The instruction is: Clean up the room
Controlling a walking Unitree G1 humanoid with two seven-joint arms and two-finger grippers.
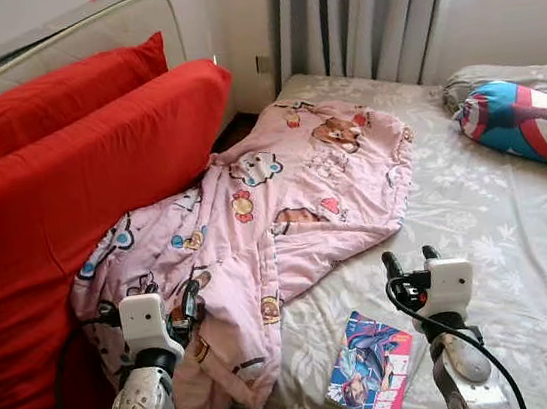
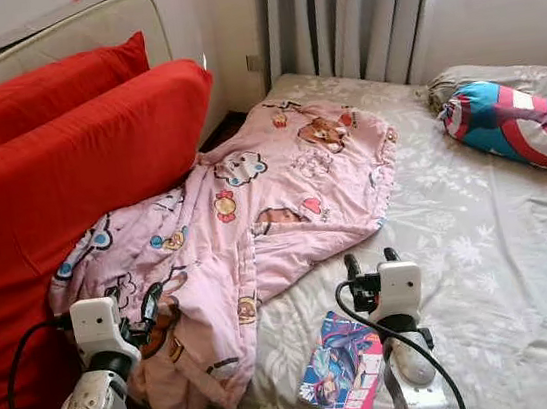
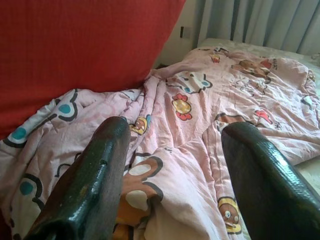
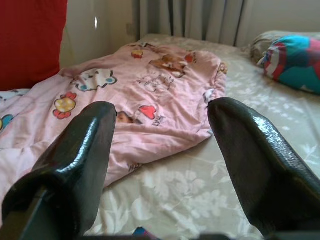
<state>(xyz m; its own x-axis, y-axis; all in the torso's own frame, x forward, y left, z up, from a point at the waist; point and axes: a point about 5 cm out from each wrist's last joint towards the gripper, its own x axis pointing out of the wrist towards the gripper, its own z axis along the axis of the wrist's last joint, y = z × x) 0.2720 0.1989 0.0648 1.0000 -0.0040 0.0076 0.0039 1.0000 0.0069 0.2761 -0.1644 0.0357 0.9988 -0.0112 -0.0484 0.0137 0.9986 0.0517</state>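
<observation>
Bed point(image 1: 519, 233): quilt point(image 1: 292, 192) is lying crumpled beside red cushions point(image 1: 70, 191); book point(image 1: 369, 368) at near edge. I am holding left claw point(image 1: 190, 301) and right claw point(image 1: 409, 259) both apart, above.

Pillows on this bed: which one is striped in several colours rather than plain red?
The pillow at the far right by the window: it has red, white and blue stripes and lies flat on the sheet, while the two red cushions stand against the headboard.

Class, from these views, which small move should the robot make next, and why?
Probably ease the open left claw down onto the crumpled pink blanket: it hovers right over a fold hanging off the bed's edge. The right claw, also open, hovers near the book.
</observation>
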